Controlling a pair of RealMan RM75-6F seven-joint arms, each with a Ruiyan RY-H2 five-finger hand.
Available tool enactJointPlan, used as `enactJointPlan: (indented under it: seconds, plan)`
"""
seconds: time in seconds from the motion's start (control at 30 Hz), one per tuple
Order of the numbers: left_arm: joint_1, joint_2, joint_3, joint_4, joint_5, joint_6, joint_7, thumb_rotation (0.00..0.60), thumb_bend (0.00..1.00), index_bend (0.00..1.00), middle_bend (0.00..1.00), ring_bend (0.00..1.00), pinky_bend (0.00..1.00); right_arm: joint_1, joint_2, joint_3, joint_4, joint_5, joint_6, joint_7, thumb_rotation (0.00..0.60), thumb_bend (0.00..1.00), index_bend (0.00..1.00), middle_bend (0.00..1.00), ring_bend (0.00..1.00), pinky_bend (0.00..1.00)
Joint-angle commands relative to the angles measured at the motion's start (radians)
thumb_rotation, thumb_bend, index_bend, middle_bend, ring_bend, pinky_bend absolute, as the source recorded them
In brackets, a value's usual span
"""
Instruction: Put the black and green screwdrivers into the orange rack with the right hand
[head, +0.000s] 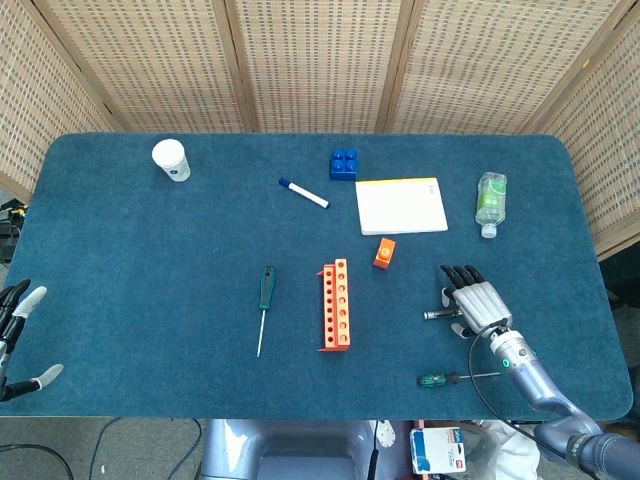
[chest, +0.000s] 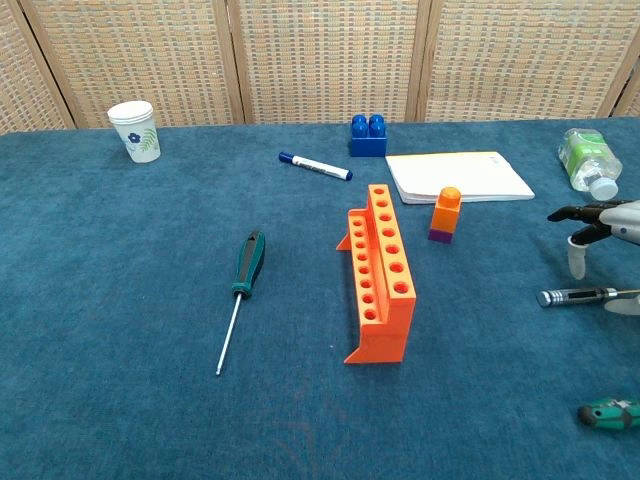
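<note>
The orange rack (head: 335, 304) (chest: 380, 275) stands at mid-table. To its right lies a black screwdriver (head: 437, 314) (chest: 575, 296) with a silvery handle, and a small green-handled screwdriver (head: 432, 379) (chest: 610, 412) lies nearer the front edge. My right hand (head: 474, 300) (chest: 600, 225) hovers over the shaft end of the black screwdriver, fingers spread and holding nothing. A longer screwdriver with a green and black handle (head: 265, 300) (chest: 246, 268) lies left of the rack. At the table's left front edge my left hand (head: 15, 335) is open and empty.
Behind the rack sit a small orange block (head: 385, 252), a white notepad (head: 401, 205), a blue brick (head: 343, 163) and a blue marker (head: 303, 193). A plastic bottle (head: 491, 200) lies at the right, and a paper cup (head: 171, 159) stands far left.
</note>
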Motion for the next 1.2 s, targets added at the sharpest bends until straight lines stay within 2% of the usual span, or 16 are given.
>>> enactJointPlan:
  seconds: [0.03,0.63,1.0,1.2]
  plan:
    - [0.0,0.0,-0.001,-0.001,-0.002,-0.001,0.002,0.6,0.0,0.0,0.0,0.0,0.0,0.008,-0.011,0.0,0.008,0.004,-0.006,0.005,0.6,0.27,0.43,0.0,0.0,0.0]
    - [-0.006,-0.003,-0.004,-0.005,-0.011,-0.015,0.013,0.6,0.0,0.0,0.0,0.0,0.0,0.042,-0.054,-0.004,0.037,0.077,-0.065,-0.062,0.6,0.29,0.43,0.0,0.0,0.0]
    - [-0.01,0.002,-0.004,-0.008,-0.018,-0.026,0.005,0.6,0.0,0.0,0.0,0.0,0.0,0.053,-0.077,-0.009,0.062,0.093,-0.072,-0.077,0.6,0.32,0.49,0.0,0.0,0.0]
    - [-0.007,0.003,-0.004,-0.005,-0.016,-0.019,-0.003,0.6,0.0,0.0,0.0,0.0,0.0,0.049,-0.087,-0.005,0.067,0.092,-0.052,-0.066,0.6,0.4,0.57,0.0,0.0,0.0]
